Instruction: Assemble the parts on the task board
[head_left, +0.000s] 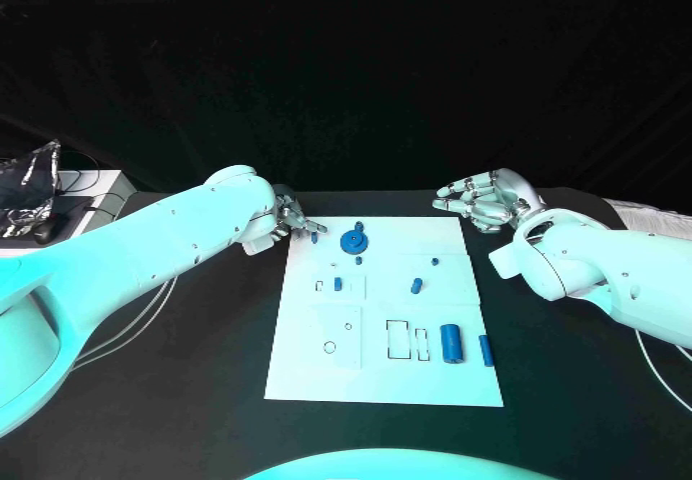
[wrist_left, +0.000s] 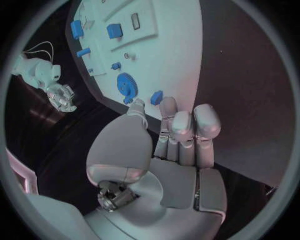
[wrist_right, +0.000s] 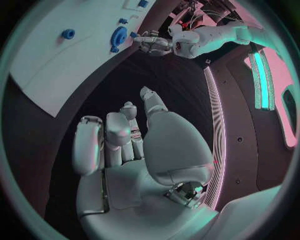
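The white task board (head_left: 382, 375) lies in the middle of the black table. A blue gear (head_left: 355, 241) sits near its far edge. A small blue part (head_left: 316, 238) lies at the board's far left corner, just off the fingertips of my left hand (head_left: 286, 220). In the left wrist view that hand (wrist_left: 178, 135) has thumb and fingers apart and holds nothing, with the small part (wrist_left: 156, 97) and the gear (wrist_left: 127, 84) just beyond. My right hand (head_left: 486, 201) hovers off the board's far right corner, fingers loosely bent and empty. A blue cylinder (head_left: 453, 343) and a shorter blue part (head_left: 486, 350) lie at the near right.
Several small blue parts (head_left: 415, 286) stand around the board's middle, among outlined slots (head_left: 398, 339). A crumpled foil object (head_left: 32, 185) and a box sit at the table's far left, with cables trailing along the left side. Black table surrounds the board.
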